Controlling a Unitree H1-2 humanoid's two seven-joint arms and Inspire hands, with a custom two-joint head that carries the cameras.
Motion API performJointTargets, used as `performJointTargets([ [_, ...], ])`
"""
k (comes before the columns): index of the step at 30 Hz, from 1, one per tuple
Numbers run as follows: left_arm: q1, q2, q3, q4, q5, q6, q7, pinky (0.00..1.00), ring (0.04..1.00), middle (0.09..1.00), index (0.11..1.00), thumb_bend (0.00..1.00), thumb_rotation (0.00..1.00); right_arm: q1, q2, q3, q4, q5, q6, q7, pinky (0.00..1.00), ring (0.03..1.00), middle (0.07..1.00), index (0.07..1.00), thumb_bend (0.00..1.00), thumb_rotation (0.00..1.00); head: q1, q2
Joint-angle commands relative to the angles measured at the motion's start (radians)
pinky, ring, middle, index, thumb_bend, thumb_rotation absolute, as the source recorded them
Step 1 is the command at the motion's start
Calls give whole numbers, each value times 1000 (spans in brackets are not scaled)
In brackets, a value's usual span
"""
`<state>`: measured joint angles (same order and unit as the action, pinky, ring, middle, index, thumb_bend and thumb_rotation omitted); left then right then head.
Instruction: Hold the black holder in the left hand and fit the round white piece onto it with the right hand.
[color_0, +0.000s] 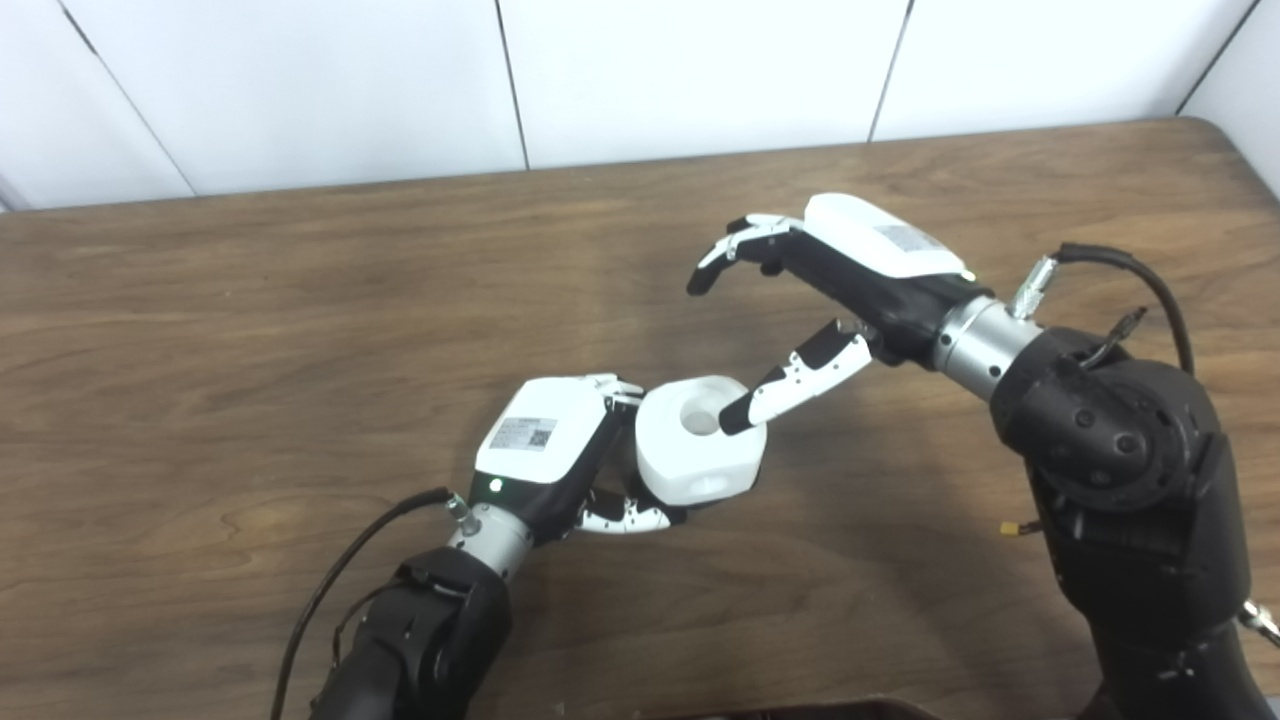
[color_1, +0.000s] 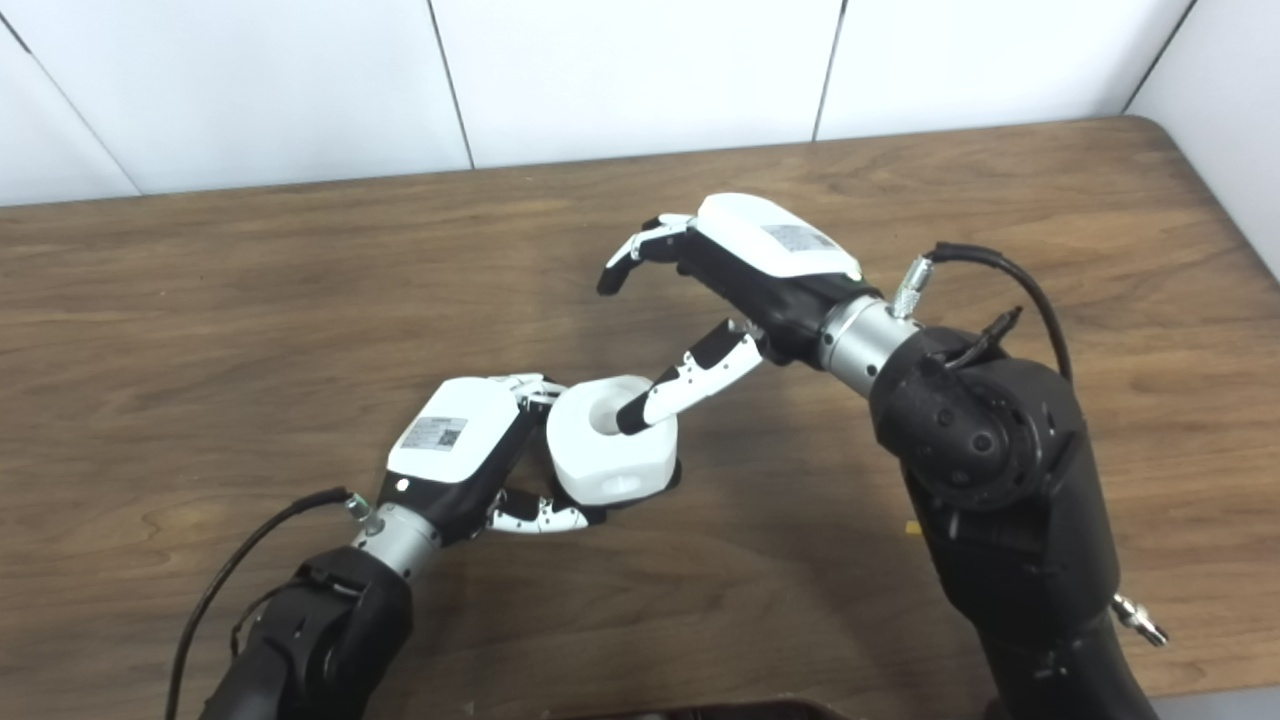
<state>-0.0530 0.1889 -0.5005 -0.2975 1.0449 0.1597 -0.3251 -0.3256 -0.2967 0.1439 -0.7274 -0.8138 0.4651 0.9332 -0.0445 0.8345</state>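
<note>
**White piece on the holder, right hand spread above it**

Left eye view: my left hand (color_0: 545, 445) has its fingers wrapped around the stack; the round white piece (color_0: 700, 440) hides nearly all of the black holder. My right hand (color_0: 800, 300) is spread wide, holding nothing, thumb tip over the piece's centre hole.

Right eye view: a sliver of black holder (color_1: 672, 478) shows under the piece's rim. Fitting looks nearly done; next I'd press it home or withdraw.
</note>
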Motion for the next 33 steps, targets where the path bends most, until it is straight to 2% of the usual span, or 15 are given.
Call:
performJointTargets([
  [1,19,15,-4,43,-12,36,-94,831,860,787,492,522,62,-33,-1,-15,-24,-2,2,-10,754,915,815,706,1000,437,0,0],
  [6,15,18,33,20,-52,74,-143,815,866,790,494,523,63,-32,9,-23,-17,-5,4,-8,771,920,820,709,1000,437,4,-2],
  [9,2,29,45,-16,-40,111,-217,817,861,790,495,524,65,-42,13,-30,-9,2,4,-11,786,925,824,712,1000,446,10,-1],
  [10,-4,33,48,-29,-33,125,-253,824,863,795,577,695,85,-45,12,-32,-7,6,3,-15,794,927,824,713,1000,447,12,-1],
  [11,-12,37,50,-41,-27,139,-287,827,864,800,634,813,104,-47,11,-32,-4,9,3,-19,802,927,821,711,1000,451,13,0],
  [14,-33,45,56,-74,8,179,-382,811,858,804,682,931,136,-52,4,-28,8,17,1,-34,815,925,817,703,1000,467,14,0],
  [16,-39,47,62,-91,25,193,-420,794,853,803,689,962,152,-49,3,-25,14,19,-2,-45,806,920,813,698,1000,455,17,-1],
  [29,-77,44,135,-163,85,227,-584,794,864,820,727,991,212,-34,-2,-27,33,32,1,-61,805,928,814,705,1000,481,18,-1],
  [33,-82,38,156,-171,102,227,-606,793,867,822,726,989,210,-35,-10,-22,37,36,-2,-67,813,928,814,708,1000,482,19,-3],
])
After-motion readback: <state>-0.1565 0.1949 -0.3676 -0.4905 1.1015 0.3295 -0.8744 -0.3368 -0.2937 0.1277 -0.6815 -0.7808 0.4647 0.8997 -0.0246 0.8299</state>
